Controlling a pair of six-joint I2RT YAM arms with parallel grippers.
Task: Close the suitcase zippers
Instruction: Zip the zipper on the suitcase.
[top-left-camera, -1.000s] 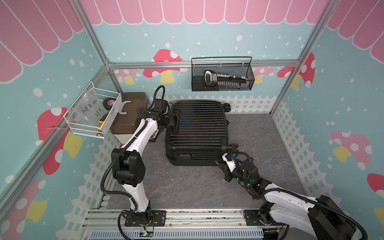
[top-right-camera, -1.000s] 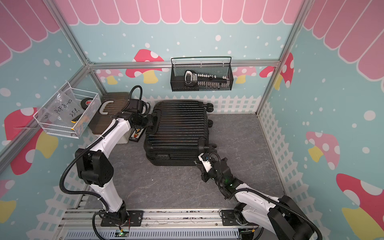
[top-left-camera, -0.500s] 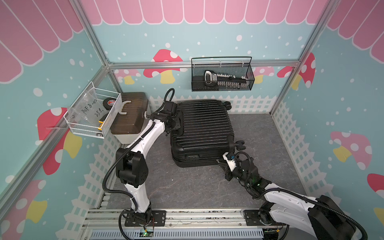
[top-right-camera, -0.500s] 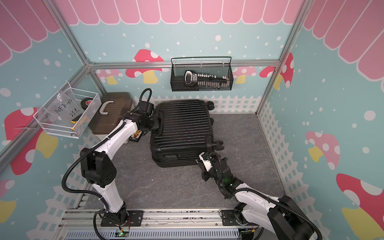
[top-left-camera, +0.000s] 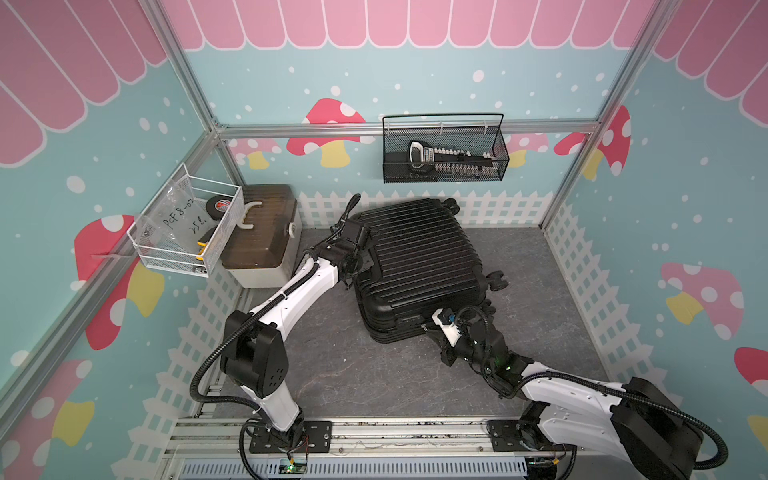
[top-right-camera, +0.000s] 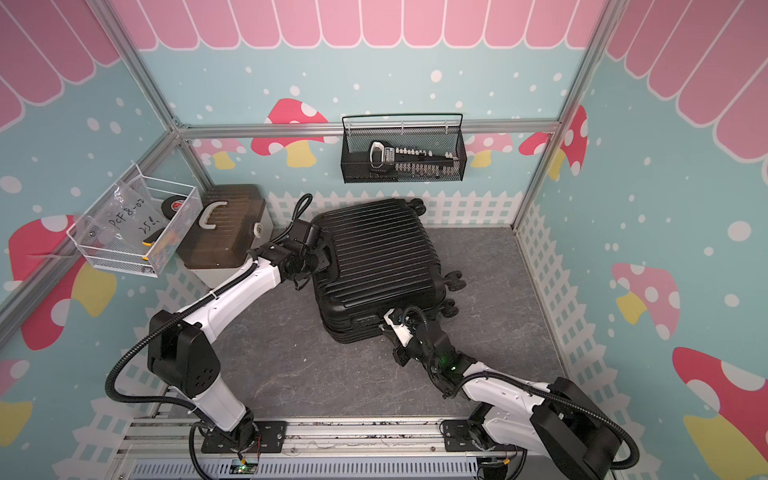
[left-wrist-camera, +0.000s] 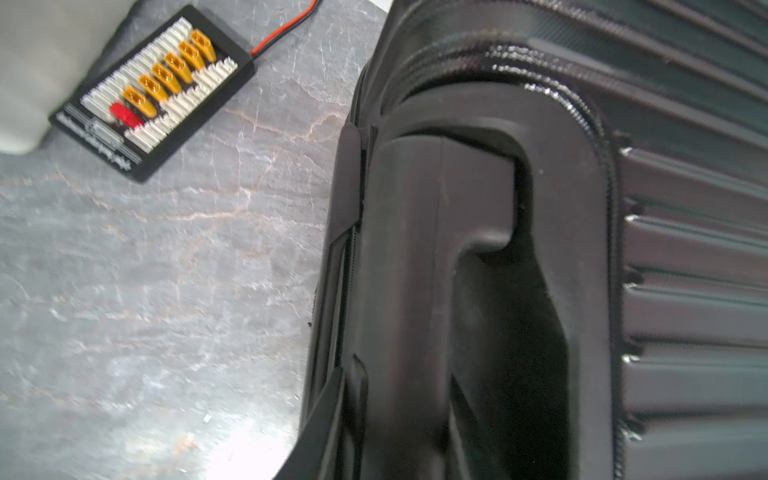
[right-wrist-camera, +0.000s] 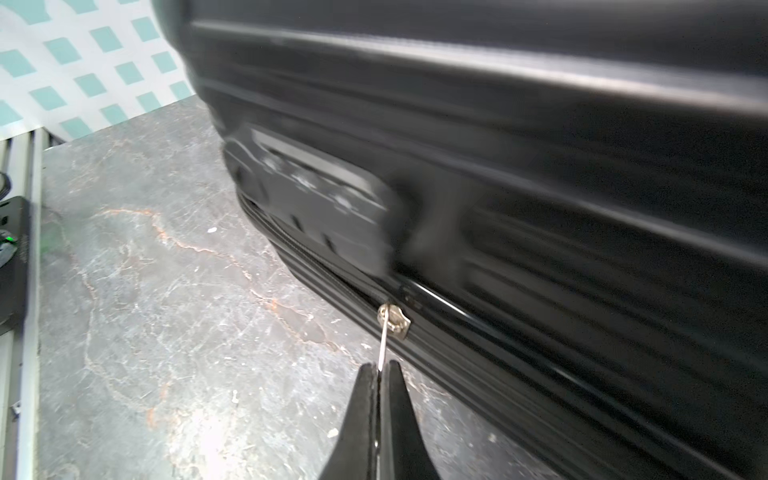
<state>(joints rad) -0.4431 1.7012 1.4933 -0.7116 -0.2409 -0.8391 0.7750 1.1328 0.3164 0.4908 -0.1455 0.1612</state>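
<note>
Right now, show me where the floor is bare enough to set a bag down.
Bare floor lies between the left arm and right arm, on the suitcase's near side. Another free strip runs between its wheels and the right-hand fence. Crowded: the gap between suitcase and lidded box, taken by the left arm and a connector board.

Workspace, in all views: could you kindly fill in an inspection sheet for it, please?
Surface: grey marbled mat.
Job's things: black ribbed suitcase lying flat, lid down; zipper pull on the seam facing the robot's base.
Clutter: white box with brown lid beside the suitcase; black connector board on the mat.
Grippers: right gripper, jaws shut on the zipper pull; left gripper at the suitcase's handle end, grip unclear.
Cables: red-black wire from the connector board; black hoses along both arms.
Surroundings: white wire basket and black mesh basket on the walls.
</note>
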